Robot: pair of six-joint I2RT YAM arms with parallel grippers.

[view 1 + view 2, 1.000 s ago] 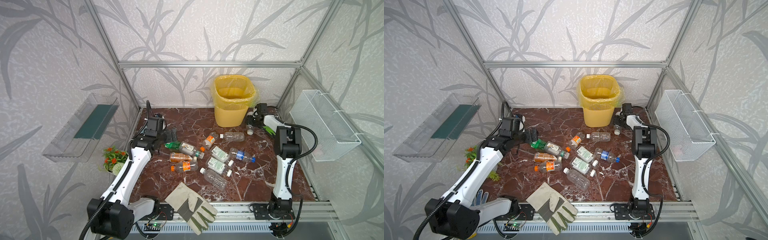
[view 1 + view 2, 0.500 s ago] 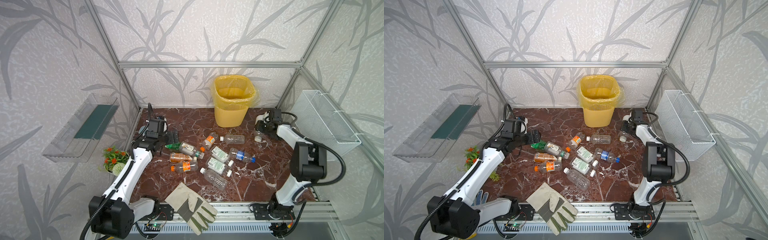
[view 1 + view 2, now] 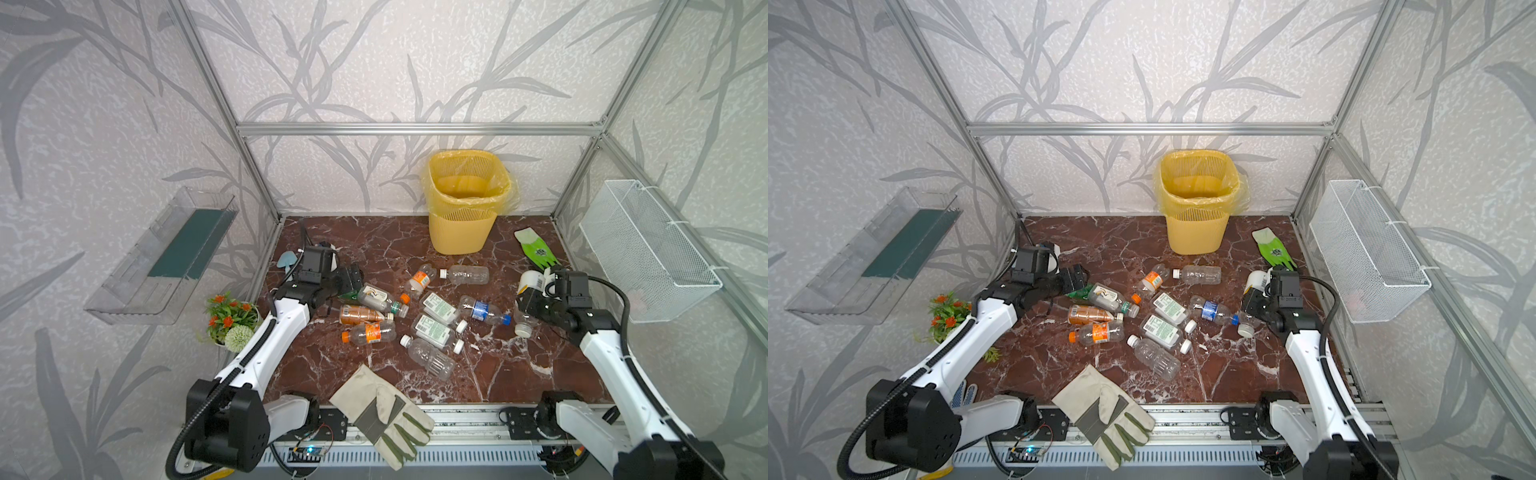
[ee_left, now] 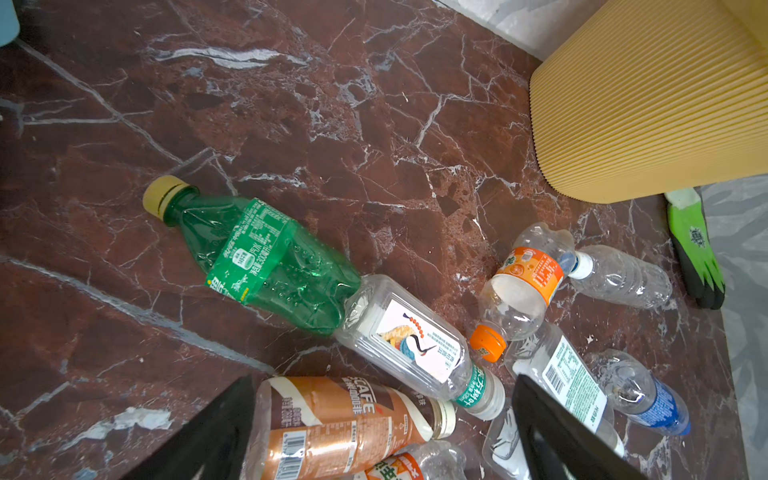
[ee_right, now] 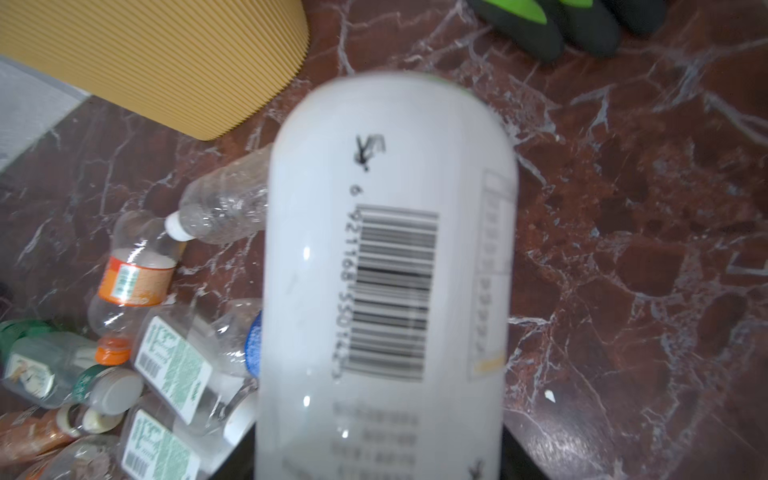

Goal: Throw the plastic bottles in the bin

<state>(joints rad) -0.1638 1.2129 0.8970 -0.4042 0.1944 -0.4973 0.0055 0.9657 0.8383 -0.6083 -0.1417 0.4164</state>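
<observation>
Several plastic bottles lie in a loose heap mid-floor in both top views, among them a green bottle (image 4: 266, 257), an amber bottle (image 3: 359, 314) (image 4: 332, 424) and a blue-capped bottle (image 3: 482, 311). The yellow bin (image 3: 463, 224) (image 3: 1196, 232) stands at the back. My left gripper (image 3: 353, 280) (image 4: 382, 384) hangs open over the heap's left end, its fingers well above the green bottle. My right gripper (image 3: 530, 297) (image 5: 378, 457) is shut on a white bottle (image 3: 532, 281) (image 5: 386, 249) with a barcode, to the right of the heap.
A pale work glove (image 3: 382, 411) lies at the front edge. A green glove (image 3: 536, 249) lies right of the bin. A potted plant (image 3: 228, 316) stands left of the floor. A wire basket (image 3: 648, 249) and a clear tray (image 3: 166, 253) hang on the side walls.
My right gripper has drawn back from beside the bin toward the front right, and its jaws have narrowed onto the white bottle. My left gripper has shifted slightly toward the heap.
</observation>
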